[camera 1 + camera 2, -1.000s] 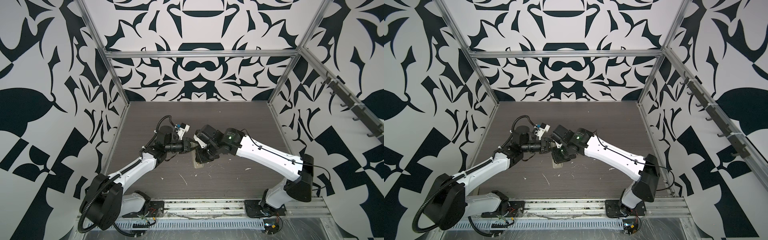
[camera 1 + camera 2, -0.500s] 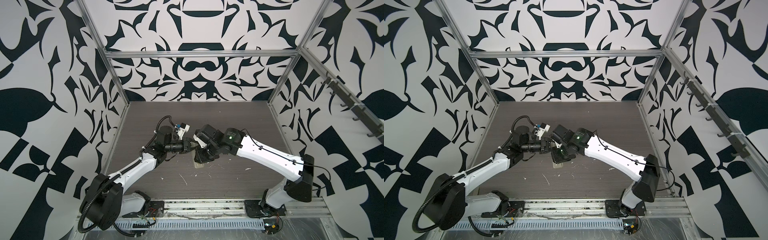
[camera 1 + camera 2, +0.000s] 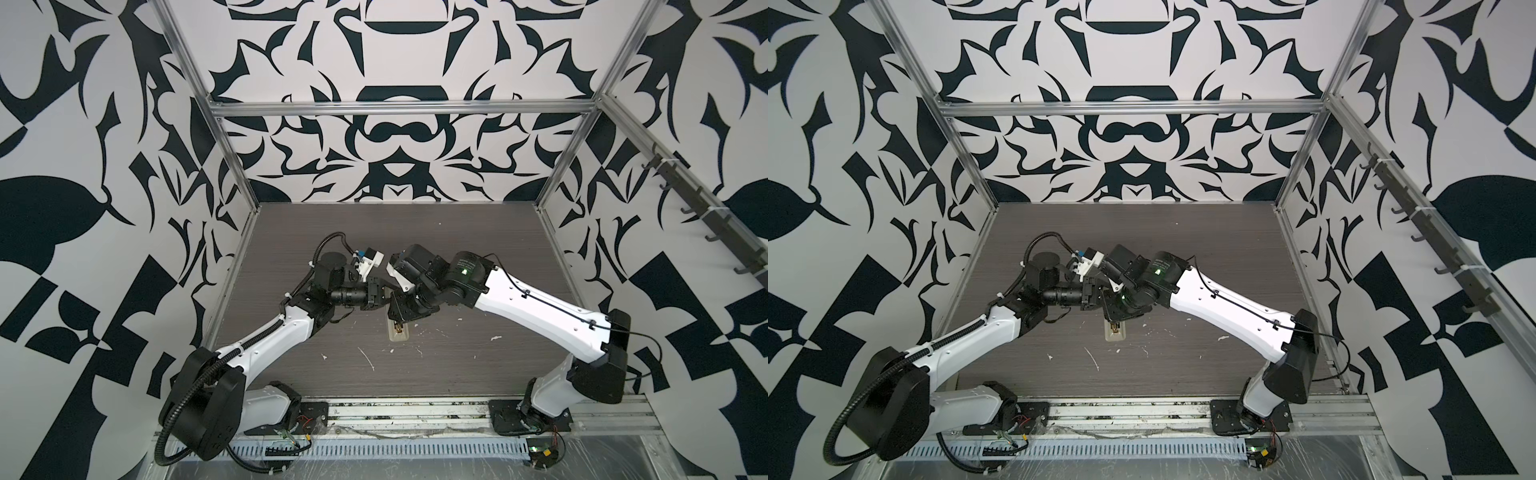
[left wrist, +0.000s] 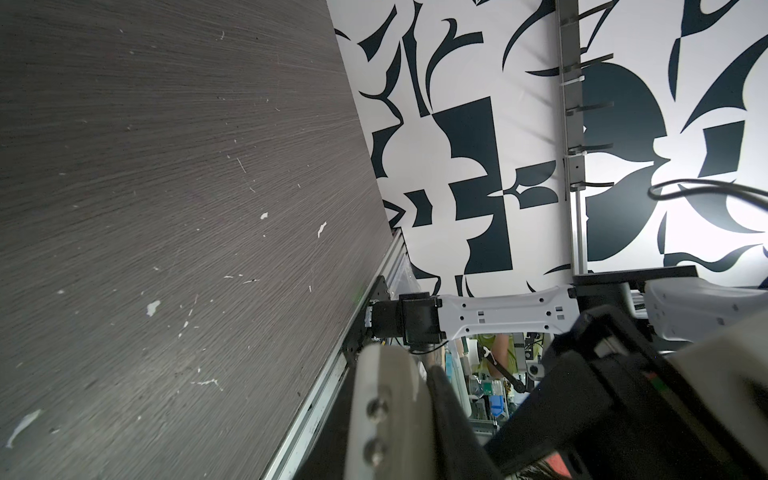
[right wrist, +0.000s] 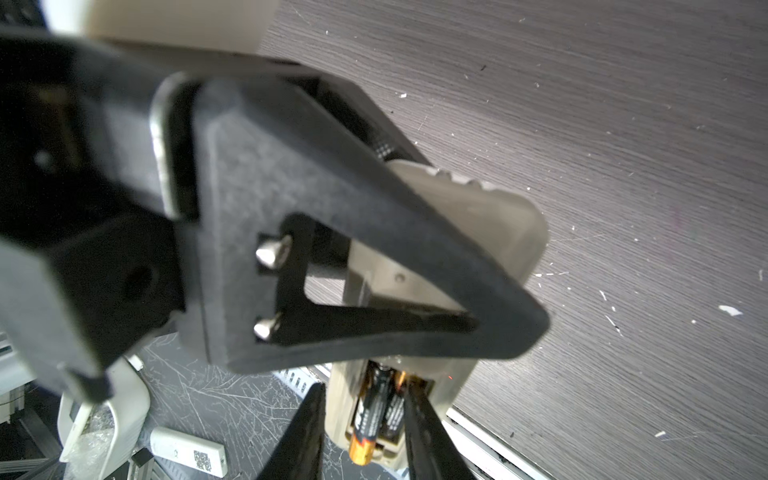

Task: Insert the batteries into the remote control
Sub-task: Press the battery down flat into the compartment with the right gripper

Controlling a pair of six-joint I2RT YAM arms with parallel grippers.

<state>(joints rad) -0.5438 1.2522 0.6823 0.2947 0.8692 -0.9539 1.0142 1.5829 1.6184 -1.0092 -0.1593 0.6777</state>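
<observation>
Against the earlier top views hardly anything is found changed. Both arms are still bent over the middle of the dark table (image 3: 478, 249), and the remote control (image 3: 397, 334) is seen in the same spot, just below the frame's centre, held back-up in the air by the left gripper.

The right arm is reached in from the lower right with its elbow raised and its wrist turned down, so that the right gripper (image 3: 397, 321) is held over the remote's upper end. In the right wrist view its fingers (image 5: 424, 436) are shown parted and released, at either side of the open recess at the bottom of the frame. The batteries (image 5: 374, 411) are laid there side by side.

The left arm is stretched in from the lower left with its forearm level. The left gripper (image 3: 384, 298) is closed on the remote, and one of its black fingers is laid across the remote's pale back.
</observation>
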